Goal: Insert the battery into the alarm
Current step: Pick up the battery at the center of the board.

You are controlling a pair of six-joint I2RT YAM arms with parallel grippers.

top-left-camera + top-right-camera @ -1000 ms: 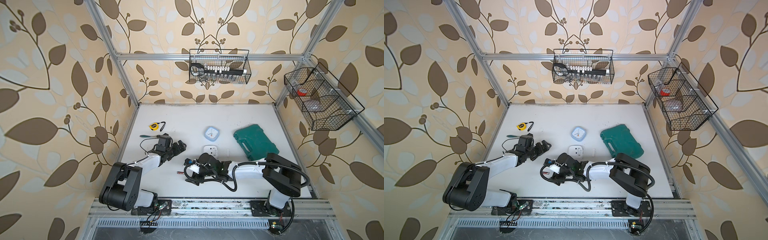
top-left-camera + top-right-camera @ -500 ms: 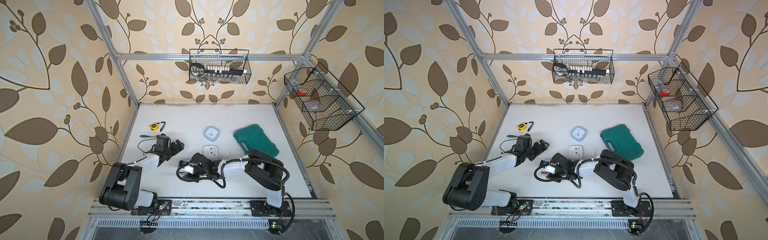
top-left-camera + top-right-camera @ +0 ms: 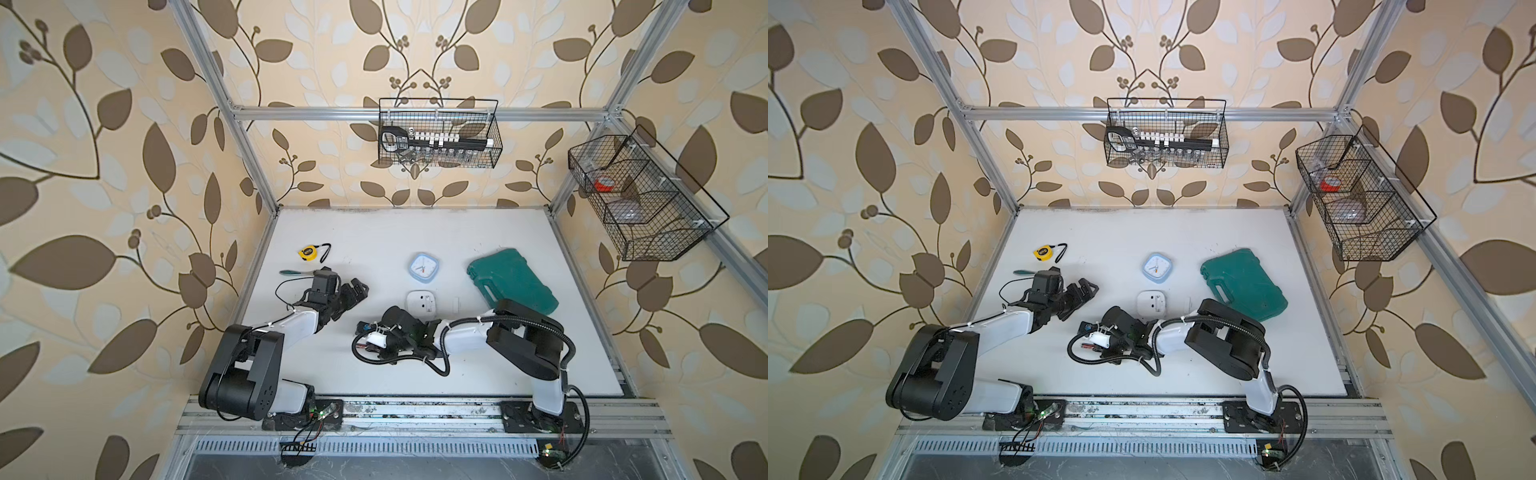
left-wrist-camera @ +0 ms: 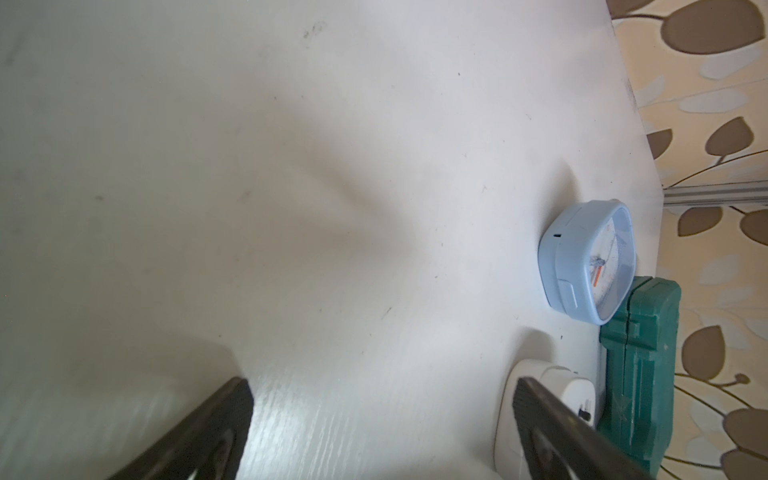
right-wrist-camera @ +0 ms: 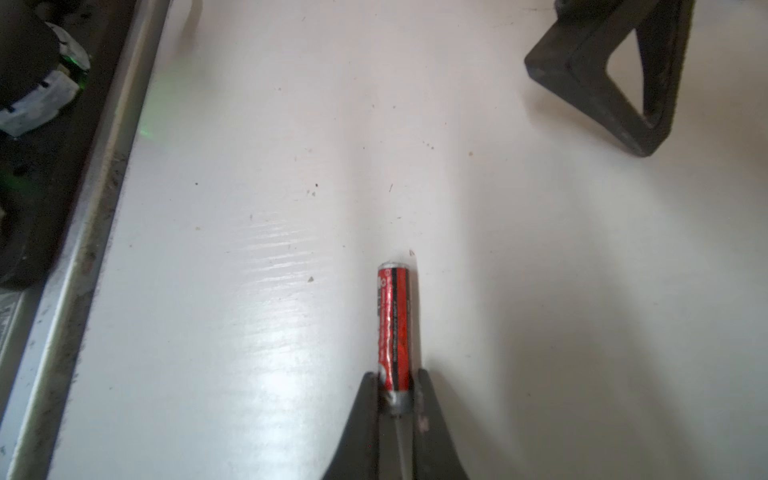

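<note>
Right jaws pinch battery (image 5: 392,328) by its end, left jaws open; may twist loose reaching the 2 o'clock alarm (image 3: 422,301).

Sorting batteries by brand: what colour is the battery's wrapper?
Red with a black stripe; the battery shows best in the right wrist view.

No writing is legible anywhere. The battery (image 5: 392,328), seen in the right wrist view, carries fine print along its red-and-black wrapper (too blurred to read). The blue alarm clock (image 3: 424,268), mid-frame in both top views, shows dial marks too small to make out, as is the label on the yellow tape measure (image 3: 307,252), left of centre.
</note>
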